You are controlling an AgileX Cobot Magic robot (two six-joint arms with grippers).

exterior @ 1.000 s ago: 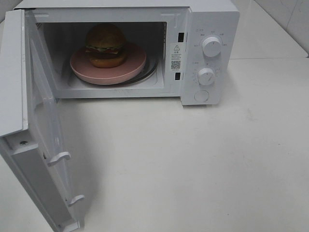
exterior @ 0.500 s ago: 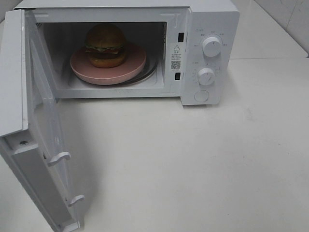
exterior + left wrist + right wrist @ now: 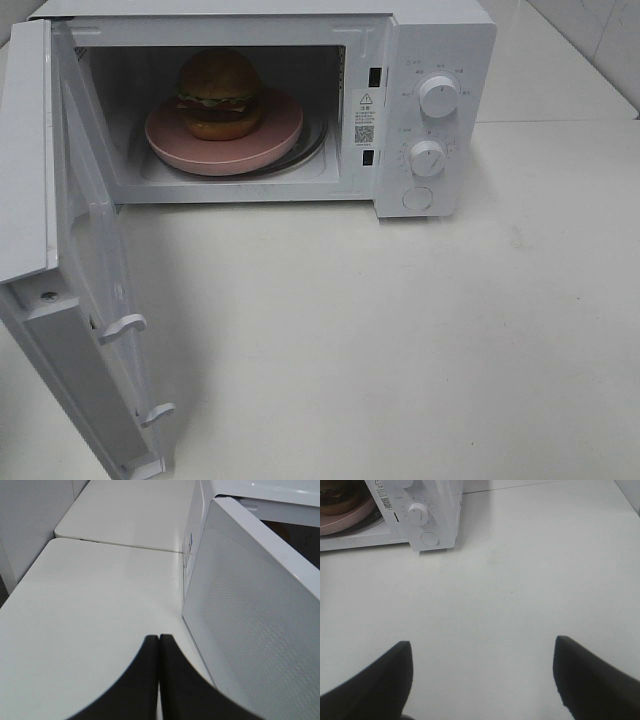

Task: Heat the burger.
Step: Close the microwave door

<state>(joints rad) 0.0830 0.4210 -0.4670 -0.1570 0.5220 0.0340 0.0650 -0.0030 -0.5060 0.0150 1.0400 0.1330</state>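
your left hand point(image 3: 159, 644) is pressed together and empty, just outside the open microwave door point(image 3: 250, 630), so it is the nearer arm to swing it closed. your right hand point(image 3: 482, 652) is spread, empty. the burger point(image 3: 219, 93) sits on the pink plate point(image 3: 272, 140) inside the microwave point(image 3: 440, 40), at the desk's back edge.

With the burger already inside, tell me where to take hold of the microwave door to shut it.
Best push the door's outer face near its free edge, behind the latch hooks, from the left. It stands wide open on a left hinge; the shut left hand is beside that face.
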